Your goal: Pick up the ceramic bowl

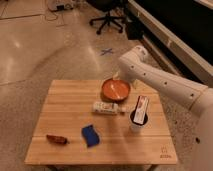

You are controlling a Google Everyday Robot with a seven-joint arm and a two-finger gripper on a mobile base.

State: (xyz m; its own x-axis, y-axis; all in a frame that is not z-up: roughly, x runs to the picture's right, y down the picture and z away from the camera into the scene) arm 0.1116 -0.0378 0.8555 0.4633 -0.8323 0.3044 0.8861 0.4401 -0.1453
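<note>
Ceramic bowl [116, 90] has the jaws in the air, higher than it.

hand [117, 78] | in the air, higher than ceramic bowl [115, 90] | bowl upright on wooden table [65, 100]

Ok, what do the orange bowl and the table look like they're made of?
The ceramic bowl looks like glazed ceramic: glossy orange-red surface with a pale streak inside. The table seems light wood, matte, with visible plank lines. The gripper is in the air, higher than the bowl.
</note>
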